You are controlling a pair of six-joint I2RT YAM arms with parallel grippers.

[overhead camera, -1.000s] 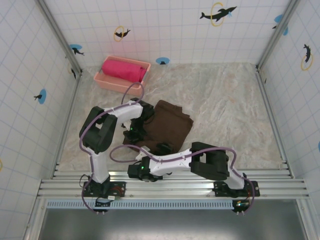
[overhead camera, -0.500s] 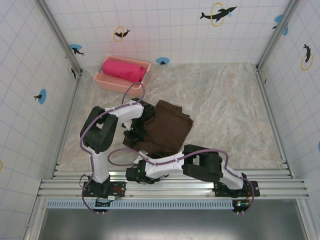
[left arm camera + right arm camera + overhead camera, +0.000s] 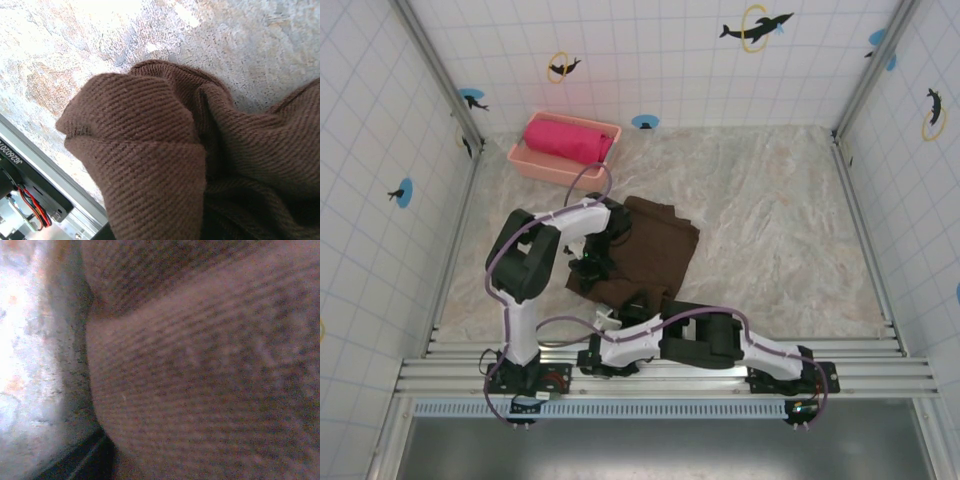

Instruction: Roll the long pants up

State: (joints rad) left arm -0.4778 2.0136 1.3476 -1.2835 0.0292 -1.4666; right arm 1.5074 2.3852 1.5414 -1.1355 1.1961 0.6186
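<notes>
The long pants [image 3: 650, 250] lie as a folded dark brown bundle in the middle of the table, a bit left of centre. My left gripper [image 3: 592, 268] sits at the bundle's left edge. In the left wrist view a thick fold of the pants [image 3: 145, 165] drapes right over the jaws and hides them; it looks gripped. My right gripper [image 3: 642, 298] is pressed low against the bundle's near edge. The right wrist view has brown cloth [image 3: 210, 365] tight against the lens, so its fingers are hidden.
A pink basket [image 3: 532, 162] holding a bright pink rolled cloth [image 3: 568, 140] stands at the back left. The metal rail [image 3: 660, 365] runs along the near edge, close under the right arm. Tiled walls enclose the table; bare marble [image 3: 780, 230] lies to the right.
The right arm has folded lower and drawn in toward the near rail, its elbow shifting left. The pants' near edge has bunched slightly. The left gripper has barely moved.
</notes>
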